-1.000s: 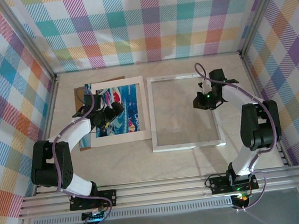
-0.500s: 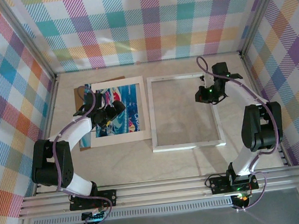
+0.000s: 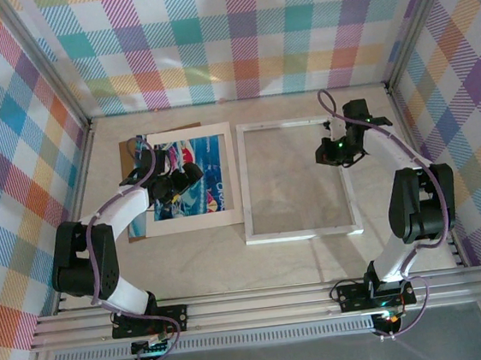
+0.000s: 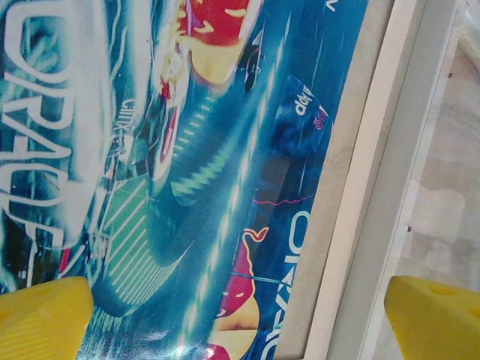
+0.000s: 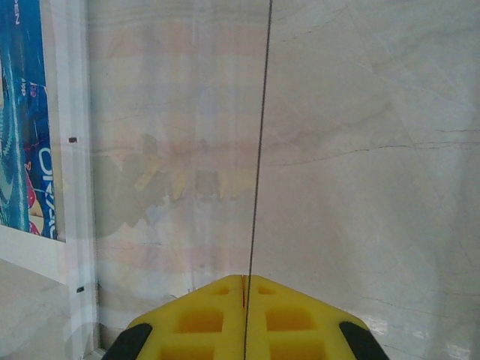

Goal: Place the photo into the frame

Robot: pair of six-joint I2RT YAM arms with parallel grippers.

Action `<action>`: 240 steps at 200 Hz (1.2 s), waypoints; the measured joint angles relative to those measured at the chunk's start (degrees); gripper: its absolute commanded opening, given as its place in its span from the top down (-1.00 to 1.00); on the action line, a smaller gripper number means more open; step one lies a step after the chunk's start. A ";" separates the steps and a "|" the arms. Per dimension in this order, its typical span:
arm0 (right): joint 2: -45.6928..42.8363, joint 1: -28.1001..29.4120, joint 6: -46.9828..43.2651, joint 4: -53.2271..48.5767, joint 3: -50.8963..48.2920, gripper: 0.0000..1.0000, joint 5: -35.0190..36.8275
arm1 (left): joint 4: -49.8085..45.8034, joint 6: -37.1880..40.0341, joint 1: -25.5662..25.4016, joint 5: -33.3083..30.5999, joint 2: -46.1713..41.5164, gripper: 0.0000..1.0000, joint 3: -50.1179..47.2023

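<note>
The blue-and-teal rectangular photo print (image 4: 225,187) (glossy, probably floppy) wants pinching at a free edge by the spread left gripper (image 4: 240,315); the right gripper (image 5: 244,319) sits pressed together.

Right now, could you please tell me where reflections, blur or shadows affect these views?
Right wrist view: the clear pane of the frame mirrors faint plaid colours and a dim grey silhouette with yellow flecks. Left wrist view: the photo looks soft, its white lettering smeared at the left, with a glossy sheen near the bottom. Top external view: even light, only soft shadows on the table.
</note>
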 measured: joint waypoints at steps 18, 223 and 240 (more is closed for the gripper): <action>0.00 -0.63 -0.48 -0.39 0.46 1.00 -0.04 | -0.07 0.00 -0.22 0.04 0.37 -1.00 0.31; 1.49 -3.39 -4.70 1.20 1.77 1.00 -9.99 | -1.46 0.42 -0.63 0.37 1.53 -1.00 2.75; -0.15 -3.39 -4.68 2.25 0.61 1.00 -10.56 | -1.44 0.42 -0.63 0.37 1.53 -0.99 2.78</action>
